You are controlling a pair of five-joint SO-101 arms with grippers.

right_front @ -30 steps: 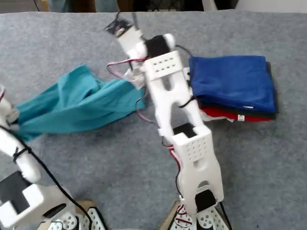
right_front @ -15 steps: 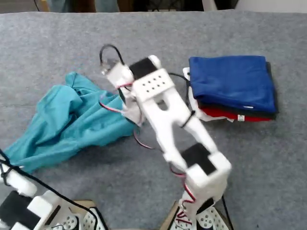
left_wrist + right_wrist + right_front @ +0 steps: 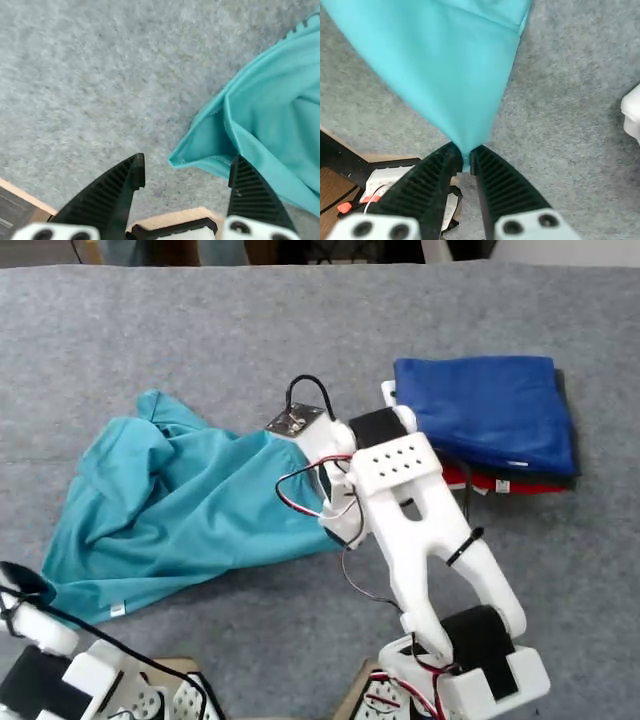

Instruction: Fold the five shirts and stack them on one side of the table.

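Our right gripper (image 3: 465, 151) is pinched on the teal shirt (image 3: 190, 510), which lies crumpled beside the folded stack (image 3: 485, 420). Our left gripper (image 3: 187, 162) gapes empty at the shirt corner farthest from that stack. We should clamp that hem, then pull taut and flat.

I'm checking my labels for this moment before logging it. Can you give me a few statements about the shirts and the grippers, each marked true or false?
1. The right gripper is shut on the teal shirt. True.
2. The left gripper is clamped on the teal shirt. False: its jaws stand open, with a corner of the shirt lying loose on the table below them.
3. The blue shirt lies on top of the stack of folded shirts. True.
4. The teal shirt is folded and on the stack. False: it lies spread and rumpled on the table beside the stack.
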